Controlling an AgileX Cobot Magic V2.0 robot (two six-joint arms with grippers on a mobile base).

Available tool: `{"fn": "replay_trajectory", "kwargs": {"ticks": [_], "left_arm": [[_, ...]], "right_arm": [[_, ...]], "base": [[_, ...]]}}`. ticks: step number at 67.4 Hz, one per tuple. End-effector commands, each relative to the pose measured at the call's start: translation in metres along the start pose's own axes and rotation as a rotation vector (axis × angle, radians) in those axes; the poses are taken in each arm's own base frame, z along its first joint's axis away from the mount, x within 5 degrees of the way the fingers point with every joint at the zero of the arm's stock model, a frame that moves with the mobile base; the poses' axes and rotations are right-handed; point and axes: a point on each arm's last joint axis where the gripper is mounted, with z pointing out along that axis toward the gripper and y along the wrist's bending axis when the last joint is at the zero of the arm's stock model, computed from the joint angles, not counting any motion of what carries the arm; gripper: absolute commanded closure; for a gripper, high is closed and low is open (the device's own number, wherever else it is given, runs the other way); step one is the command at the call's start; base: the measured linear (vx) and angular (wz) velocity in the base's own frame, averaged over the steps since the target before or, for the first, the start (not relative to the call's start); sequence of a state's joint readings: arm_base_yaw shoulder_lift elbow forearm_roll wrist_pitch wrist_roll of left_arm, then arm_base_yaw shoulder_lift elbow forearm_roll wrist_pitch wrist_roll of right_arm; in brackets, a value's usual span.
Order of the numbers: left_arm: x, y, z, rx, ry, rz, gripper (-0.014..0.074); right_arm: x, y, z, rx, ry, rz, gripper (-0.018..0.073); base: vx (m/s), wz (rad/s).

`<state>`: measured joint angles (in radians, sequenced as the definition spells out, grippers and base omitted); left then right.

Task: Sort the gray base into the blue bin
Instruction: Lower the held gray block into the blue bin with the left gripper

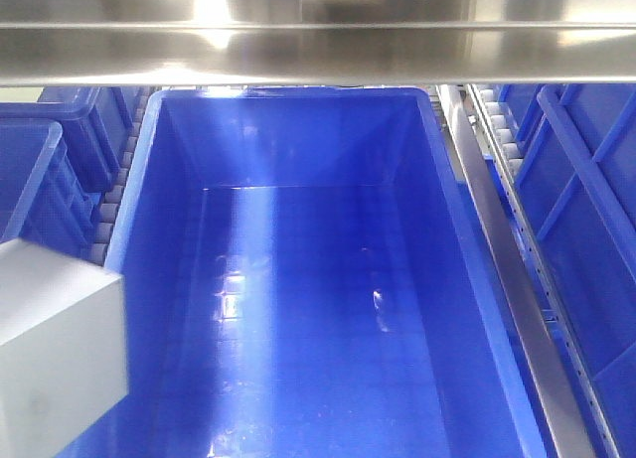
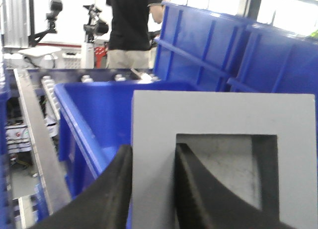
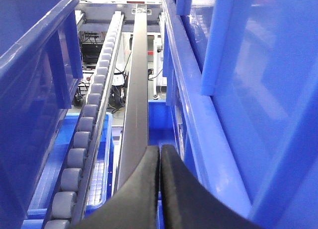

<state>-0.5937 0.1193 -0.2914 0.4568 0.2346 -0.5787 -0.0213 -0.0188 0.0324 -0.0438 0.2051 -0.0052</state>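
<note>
- Front view: the matte gray box-shaped base (image 1: 55, 329) hangs over the left rim of the big glossy blue plastic bin (image 1: 328, 279).
- Left wrist view: the left gripper (image 2: 153, 189) pinches the base's wall, one black finger (image 2: 191, 189) inside its square recess.
- Right wrist view: the right gripper (image 3: 160, 189) has its fingers pressed together, holding nothing, above a steel roller rail (image 3: 89, 124).

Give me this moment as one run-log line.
left hand: shut on gray base wall | gray base: at blue bin left rim, not released | right hand: shut, holds nothing | bin: nothing inside
</note>
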Motion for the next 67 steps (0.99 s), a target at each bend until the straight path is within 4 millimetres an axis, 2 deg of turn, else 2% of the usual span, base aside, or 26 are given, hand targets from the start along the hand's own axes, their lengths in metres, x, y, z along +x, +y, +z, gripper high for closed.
{"fn": "replay_trajectory", "kwargs": {"ticks": [1,16,26,32,42,55,67], "left_arm": [[-0.019,-0.011,0.008,0.102,-0.105,-0.035,0.0601],[-0.032,-0.026,0.054,0.191,-0.078,-0.032,0.0598],[-0.044,-0.033,0.100,0.172,0.027,-0.029,0.0594],[-0.044,-0.034,0.129,0.135,0.121,-0.023,0.0594],[-0.040,-0.041,0.170,0.109,0.250,-0.012,0.0594],[-0.017,-0.049,0.224,0.010,0.524,0.045,0.0591],[-0.007,-0.058,0.260,-0.025,0.622,0.068,0.0591]], "right_arm": [[-0.006,0.000,0.000,0.009,-0.081,-0.015,0.0564],[-0.006,0.000,0.000,0.009,-0.081,-0.015,0.0564],[-0.006,0.000,0.000,0.009,-0.081,-0.015,0.0564],[-0.006,0.000,0.000,0.009,-0.081,-0.015,0.0564],[-0.006,0.000,0.000,0.009,-0.082,-0.015,0.0564],[-0.006,0.000,0.000,0.009,-0.083,-0.015,0.0564],[-0.006,0.000,0.000,0.009,-0.083,-0.015,0.0564]], "base": [[0.00,0.00],[0.00,0.00],[0.00,0.00],[0.00,0.00],[0.00,0.00],[0.00,0.00],[0.00,0.00]]}}
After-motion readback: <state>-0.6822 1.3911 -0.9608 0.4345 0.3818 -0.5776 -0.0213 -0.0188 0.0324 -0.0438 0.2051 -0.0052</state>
